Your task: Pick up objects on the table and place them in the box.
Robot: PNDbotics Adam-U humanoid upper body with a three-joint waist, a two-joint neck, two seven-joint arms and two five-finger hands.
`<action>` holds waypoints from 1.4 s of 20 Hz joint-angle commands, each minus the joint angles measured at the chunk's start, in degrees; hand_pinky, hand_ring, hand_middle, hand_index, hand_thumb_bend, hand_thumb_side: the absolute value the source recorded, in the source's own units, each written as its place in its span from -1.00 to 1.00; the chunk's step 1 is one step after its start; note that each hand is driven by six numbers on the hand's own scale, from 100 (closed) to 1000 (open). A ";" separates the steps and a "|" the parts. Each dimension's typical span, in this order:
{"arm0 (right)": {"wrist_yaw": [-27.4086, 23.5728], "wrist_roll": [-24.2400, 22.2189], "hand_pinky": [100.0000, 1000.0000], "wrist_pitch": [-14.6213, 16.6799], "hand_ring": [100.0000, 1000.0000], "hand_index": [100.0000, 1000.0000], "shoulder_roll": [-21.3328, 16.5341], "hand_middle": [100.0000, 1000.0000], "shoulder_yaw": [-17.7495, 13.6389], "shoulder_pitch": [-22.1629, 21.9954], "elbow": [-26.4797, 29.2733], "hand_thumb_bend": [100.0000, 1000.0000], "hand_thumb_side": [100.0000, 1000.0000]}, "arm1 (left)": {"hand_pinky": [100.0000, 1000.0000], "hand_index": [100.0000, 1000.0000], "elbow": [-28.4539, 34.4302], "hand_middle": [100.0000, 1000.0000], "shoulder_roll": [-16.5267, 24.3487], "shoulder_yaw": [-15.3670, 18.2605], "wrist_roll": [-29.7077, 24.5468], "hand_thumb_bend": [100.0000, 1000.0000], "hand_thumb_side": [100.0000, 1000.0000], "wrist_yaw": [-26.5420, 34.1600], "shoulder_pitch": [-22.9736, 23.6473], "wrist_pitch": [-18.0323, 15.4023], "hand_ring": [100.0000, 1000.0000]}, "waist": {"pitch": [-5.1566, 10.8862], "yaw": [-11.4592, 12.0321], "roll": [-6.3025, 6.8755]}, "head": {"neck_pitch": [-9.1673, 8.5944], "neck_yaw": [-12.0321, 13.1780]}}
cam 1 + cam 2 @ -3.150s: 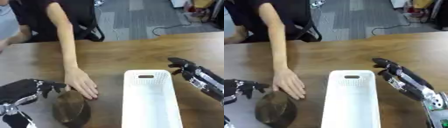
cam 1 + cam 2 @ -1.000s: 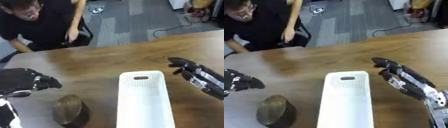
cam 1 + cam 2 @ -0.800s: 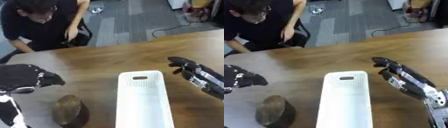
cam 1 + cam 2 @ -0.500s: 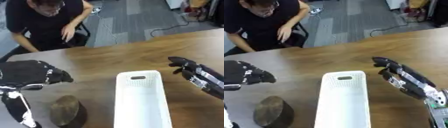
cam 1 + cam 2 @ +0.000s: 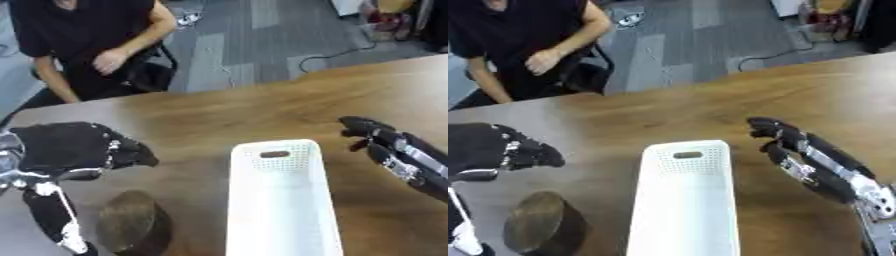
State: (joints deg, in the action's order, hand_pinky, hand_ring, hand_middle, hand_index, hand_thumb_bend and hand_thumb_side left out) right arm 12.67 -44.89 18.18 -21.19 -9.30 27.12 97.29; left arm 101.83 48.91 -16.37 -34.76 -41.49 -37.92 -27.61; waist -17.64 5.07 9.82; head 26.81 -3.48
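While the white box (image 5: 284, 200) lies lengthwise on the wooden surface (image 5: 262, 110), the brown rounded object (image 5: 131, 227) is seen just to its left, not yet touched. The left hand (image 5: 74, 147) is held above that object with fingers relaxed and grasping nothing. To the right of the box, the right hand (image 5: 794, 145) is kept released and idle. A descent straight over the object, fingers spread to span its sides, would likely be needed before closing.
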 commanded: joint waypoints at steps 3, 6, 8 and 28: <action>0.13 -0.60 0.53 0.73 0.84 1.00 -0.10 1.00 -0.15 0.39 -0.05 -1.00 1.00 | 0.29 0.98 -0.12 0.70 1.13 0.70 -0.52 0.60 0.24 -0.51 0.27 -0.59 0.48 | 0.44 0.16 -0.05 | -0.60 0.57; 0.16 -0.62 0.53 0.76 0.84 1.00 -0.04 1.00 -0.17 0.44 -0.06 -1.00 1.00 | 0.29 0.98 -0.22 0.70 1.17 0.79 -0.44 0.59 0.24 -0.45 0.74 -0.46 0.47 | 0.34 0.28 -0.10 | -0.60 0.56; 0.17 -0.63 0.53 0.79 0.84 1.00 -0.04 1.00 -0.17 0.52 -0.06 -1.00 1.00 | 0.28 0.98 -0.30 0.70 1.19 0.86 -0.40 0.59 0.24 -0.39 1.04 -0.36 0.47 | 0.28 0.33 -0.15 | -0.61 0.57; 0.17 -0.67 0.53 1.15 0.83 1.00 -0.04 1.00 -0.18 0.99 -0.26 -1.00 1.00 | 0.27 0.97 -0.58 0.68 0.83 1.05 0.02 0.56 0.24 -0.38 1.63 0.14 0.44 | -0.13 0.01 -0.36 | -0.86 0.67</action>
State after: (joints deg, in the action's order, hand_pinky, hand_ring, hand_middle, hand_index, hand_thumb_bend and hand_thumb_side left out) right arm 12.70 -44.91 18.31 -21.19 -9.33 27.55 97.24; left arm 101.08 48.76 -16.34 -34.50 -41.53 -35.89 -27.29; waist -18.30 4.99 9.44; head 26.80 -3.45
